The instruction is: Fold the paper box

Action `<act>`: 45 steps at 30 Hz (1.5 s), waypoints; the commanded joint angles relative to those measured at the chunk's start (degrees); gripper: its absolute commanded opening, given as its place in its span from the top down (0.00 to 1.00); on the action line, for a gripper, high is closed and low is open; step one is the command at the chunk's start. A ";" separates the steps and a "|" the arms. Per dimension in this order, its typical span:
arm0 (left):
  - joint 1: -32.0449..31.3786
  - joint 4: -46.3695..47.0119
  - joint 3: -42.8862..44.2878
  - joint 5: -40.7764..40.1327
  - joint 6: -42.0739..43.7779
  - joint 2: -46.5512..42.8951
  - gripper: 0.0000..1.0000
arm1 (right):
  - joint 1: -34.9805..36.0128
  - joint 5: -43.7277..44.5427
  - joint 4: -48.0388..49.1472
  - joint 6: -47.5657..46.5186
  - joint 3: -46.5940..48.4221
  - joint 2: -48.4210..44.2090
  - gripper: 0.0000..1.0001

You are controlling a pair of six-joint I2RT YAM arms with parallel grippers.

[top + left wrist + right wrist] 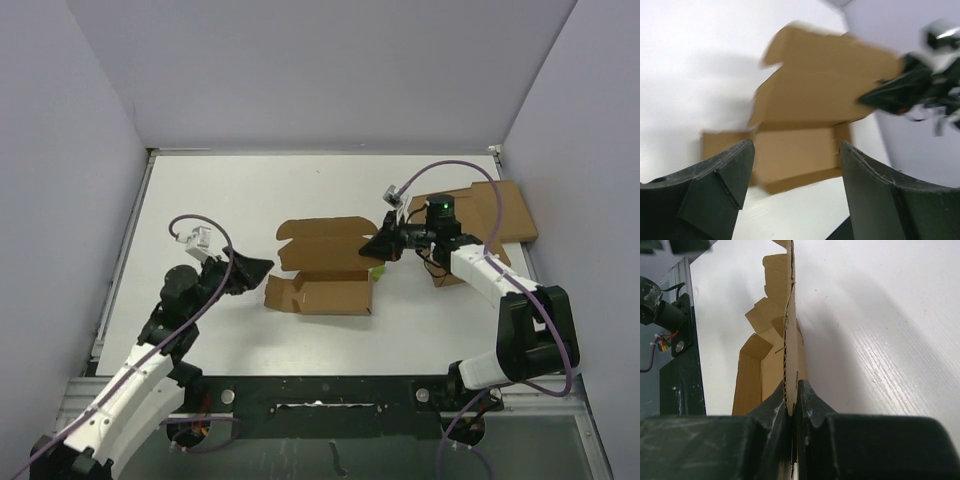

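From here the paper box (325,270) reads to me as matt brown cardboard, its cut edge rough and finely toothed. The fingers (880,195) of the left gripper (796,147) and right gripper (792,400) look like dark matt plastic, scuffed and grainy, while the table (220,200) is white and smooth with faint streaks.

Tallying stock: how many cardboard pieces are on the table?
3: the paper box mid-table, pinched by the right gripper; two overlapping flat slabs at right rear, partly under that arm, which may hide more.
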 commanded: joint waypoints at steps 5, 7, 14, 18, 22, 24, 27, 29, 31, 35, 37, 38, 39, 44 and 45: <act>-0.49 1.96 24.77 6.31 -5.76 -6.28 0.08 | -2.19 -5.08 1.22 -1.91 1.74 -3.05 1.00; -0.80 6.95 28.22 6.83 -9.46 -4.34 0.02 | -3.44 -5.77 1.11 -2.31 1.82 -3.26 1.00; -2.80 26.09 39.27 9.00 -19.30 5.46 0.02 | -7.25 -8.33 0.66 -3.65 2.00 -2.77 1.00; -6.62 32.38 44.43 8.60 -18.90 9.09 0.02 | -9.13 -9.75 0.70 -3.76 2.24 -2.47 1.00; -10.40 48.32 42.15 5.60 -18.84 11.70 0.02 | -11.77 -10.80 0.92 -3.41 2.48 -1.63 1.00; -13.02 53.45 41.85 4.95 -17.41 13.69 0.02 | -12.60 -10.73 1.40 -3.16 2.19 -1.56 1.00; -17.74 55.29 44.60 7.07 -12.92 16.68 0.02 | -13.41 -10.61 1.70 -3.13 2.04 -1.52 1.00; -22.66 55.13 46.45 9.47 -8.12 18.47 0.02 | -13.81 -10.70 1.66 -3.18 2.00 -1.58 1.00; -26.30 54.40 47.44 10.06 -3.79 19.49 0.02 | -13.83 -10.72 1.66 -3.19 2.00 -1.39 1.00; -31.60 46.34 51.49 11.51 5.94 19.78 0.02 | -13.78 -11.00 1.83 -3.19 2.00 -0.95 1.00; -34.85 41.51 53.57 11.21 10.20 19.87 0.07 | -13.77 -11.19 1.93 -3.10 1.92 -1.09 1.00; -35.87 40.79 54.24 11.44 11.48 20.21 0.10 | -13.79 -11.24 1.92 -3.10 1.91 -1.15 1.00; -36.41 40.48 54.79 11.78 12.07 20.35 0.11 | -13.75 -11.25 1.92 -3.06 1.91 -1.22 1.00; -36.52 41.34 53.83 12.51 12.18 19.96 0.02 | -13.67 -11.48 2.18 -2.77 1.91 -1.53 1.00; -36.52 41.51 53.16 12.04 12.17 19.23 0.02 | -13.66 -11.50 2.29 -2.69 1.91 -1.62 1.00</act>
